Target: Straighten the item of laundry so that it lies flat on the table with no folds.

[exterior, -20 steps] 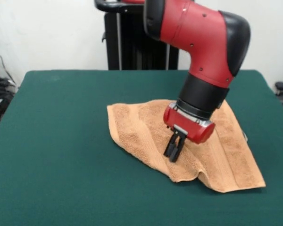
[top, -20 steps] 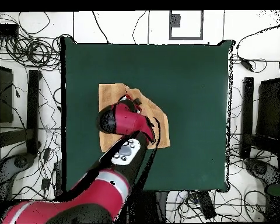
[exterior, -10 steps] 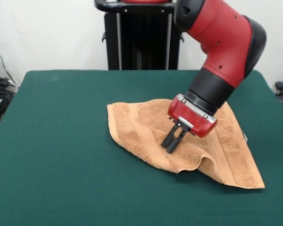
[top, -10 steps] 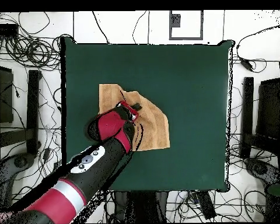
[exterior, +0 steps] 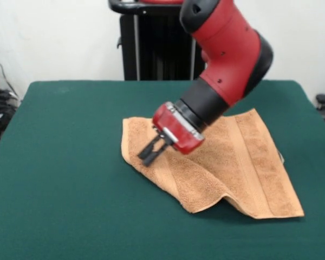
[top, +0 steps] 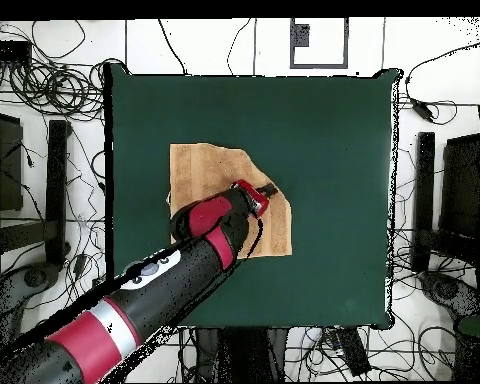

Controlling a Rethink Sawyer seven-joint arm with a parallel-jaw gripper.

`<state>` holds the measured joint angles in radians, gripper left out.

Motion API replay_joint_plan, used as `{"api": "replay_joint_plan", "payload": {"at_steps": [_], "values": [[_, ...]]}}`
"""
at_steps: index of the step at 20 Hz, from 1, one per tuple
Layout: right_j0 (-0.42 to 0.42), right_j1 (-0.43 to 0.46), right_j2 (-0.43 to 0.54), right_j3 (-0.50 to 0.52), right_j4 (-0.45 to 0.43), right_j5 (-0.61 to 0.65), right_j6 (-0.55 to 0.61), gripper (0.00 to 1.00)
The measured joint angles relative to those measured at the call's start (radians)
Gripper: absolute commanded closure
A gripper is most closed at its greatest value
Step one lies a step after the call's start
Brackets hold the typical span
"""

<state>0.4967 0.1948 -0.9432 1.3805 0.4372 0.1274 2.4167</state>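
You have one towel [exterior: 227, 162] on the worktop [exterior: 59, 179], lying somewhat toward one side of the green top rather than at its middle, well in from every edge. It is not flat: in the front view its near edge lifts in a hump near the middle, with a shadowed gap beneath, and one corner looks cut off in the overhead view [top: 209, 170]. Woven bands run across it near the right-hand end in the front view.

One red and black arm [exterior: 227, 49] reaches over the towel and hides part of it in both views. Its end effector [exterior: 150, 154] points down and sideways over the towel's left part, near the cloth's edge. The two dark fingers look close together with nothing between them, but you cannot tell for sure how far apart they are, nor whether the tips touch the cloth.

Around the worktop, the overhead view shows many cables [top: 54, 85] on the floor and dark stands [top: 424, 200] at both sides. A black column [exterior: 157, 43] rises behind the worktop.
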Motion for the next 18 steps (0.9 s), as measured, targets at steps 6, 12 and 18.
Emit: {"api": "replay_joint_plan", "payload": {"at_steps": [6,12,18], "values": [[0.021,0.068,-0.078,0.015,0.025,0.009,0.000,1.00],[0.016,0.063,-0.075,0.020,0.028,0.014,0.000,1.00],[-0.031,0.017,-0.050,0.021,0.027,0.007,0.000,1.00]]}}
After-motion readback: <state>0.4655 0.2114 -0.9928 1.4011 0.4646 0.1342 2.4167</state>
